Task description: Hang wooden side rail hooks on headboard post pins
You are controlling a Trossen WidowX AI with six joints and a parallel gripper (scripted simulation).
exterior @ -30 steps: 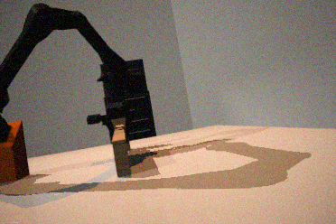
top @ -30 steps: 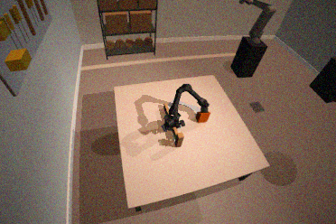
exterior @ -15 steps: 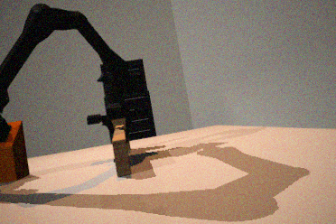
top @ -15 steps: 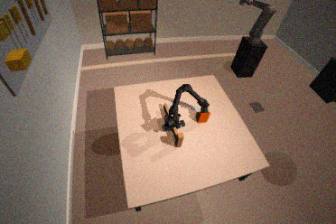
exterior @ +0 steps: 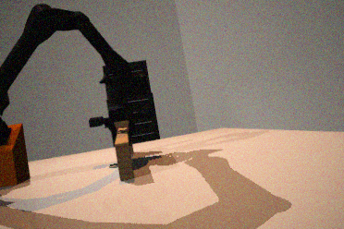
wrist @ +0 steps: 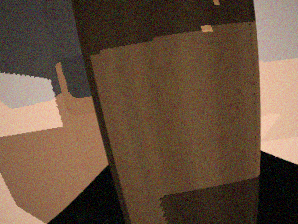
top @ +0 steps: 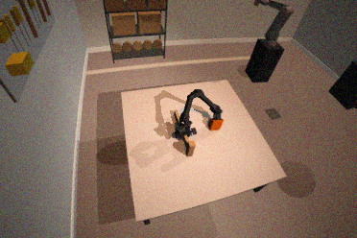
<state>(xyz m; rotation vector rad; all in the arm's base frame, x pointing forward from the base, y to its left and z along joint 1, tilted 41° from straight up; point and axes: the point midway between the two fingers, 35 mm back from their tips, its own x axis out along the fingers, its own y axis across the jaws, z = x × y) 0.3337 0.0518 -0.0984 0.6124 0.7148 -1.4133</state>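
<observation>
Top view: The arm [top: 198, 95] [exterior: 61, 18] extends from an orange base [top: 216, 124] [exterior: 15, 166] on the counter [top: 216, 171] [exterior: 185, 178]. The claw [top: 182, 133] [exterior: 121, 132] points down and is clamped on the rail [top: 177, 114] [wrist: 175, 110]. The rail runs diagonally across the counter, passing beneath the claw. The post [top: 190, 149] stands upright at the rail's near end in this view. A shelf unit [top: 166, 3] stands against the wall, beyond the counter.

Exterior view: The post stands upright on the counter, in front of the claw. The arm arches from the base over to the claw. Hook and pin contact cannot be determined.

Wrist view: The rail's wooden face fills the center, partly shaded. Black claw fingers appear at the lower left and lower right, on either side of the rail.
</observation>
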